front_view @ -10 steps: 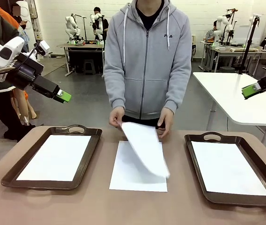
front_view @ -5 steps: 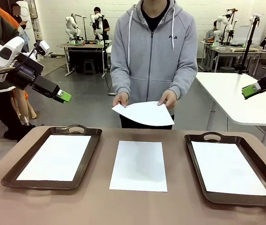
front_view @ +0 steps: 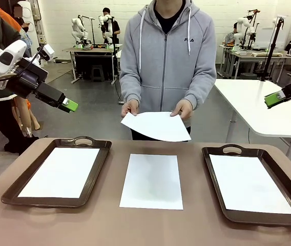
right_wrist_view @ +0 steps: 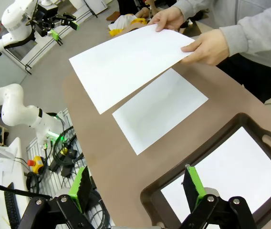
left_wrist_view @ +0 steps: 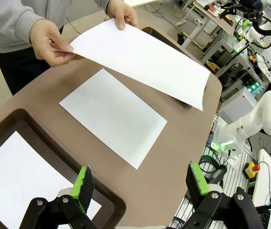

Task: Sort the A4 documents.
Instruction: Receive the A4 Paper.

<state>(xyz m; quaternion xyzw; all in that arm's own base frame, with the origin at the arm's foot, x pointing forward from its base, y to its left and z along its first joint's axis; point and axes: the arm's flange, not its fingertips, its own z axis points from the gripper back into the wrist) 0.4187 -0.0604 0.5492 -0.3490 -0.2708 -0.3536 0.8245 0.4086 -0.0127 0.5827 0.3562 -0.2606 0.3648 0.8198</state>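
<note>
The left gripper [left_wrist_view: 139, 181] and the right gripper [right_wrist_view: 136, 185] both hang released and empty, jaws spread wide, well above the table [front_view: 150, 225]. The held sheet [left_wrist_view: 140, 62] is ahead of the left gripper and well beyond its fingertips, and it is likewise ahead of the right gripper and out of reach. The person's hands [left_wrist_view: 49, 40] pinch it at the 2 corners of its far short edge, and its free end sags towards the robot. Beneath it the middle sheet [front_view: 152, 180] lies flat on the bare tabletop, ahead of and between the 2 grippers. The left-tray sheet [front_view: 61, 171] rests in the left tray [front_view: 91, 177], below the left gripper and under 1 of its fingers. The right-tray sheet [front_view: 248, 182] rests in the right tray [front_view: 212, 179], below the right gripper. Judging by that sag, the paper is very light, thin and floppy with almost no stiffness. It is probably smooth enough to slide between the pads and easy to crease if clamped hard. The flat sheets offer no edge to get under, so the held sheet looks the easiest to take. The best hold is probably its free short edge nearest the gripper, 1 pad above and 1 below, with a shallow bite into the margin. A grip near the middle of that edge seems safer than 1 corner, which would likely let the rest swing and fold
</note>
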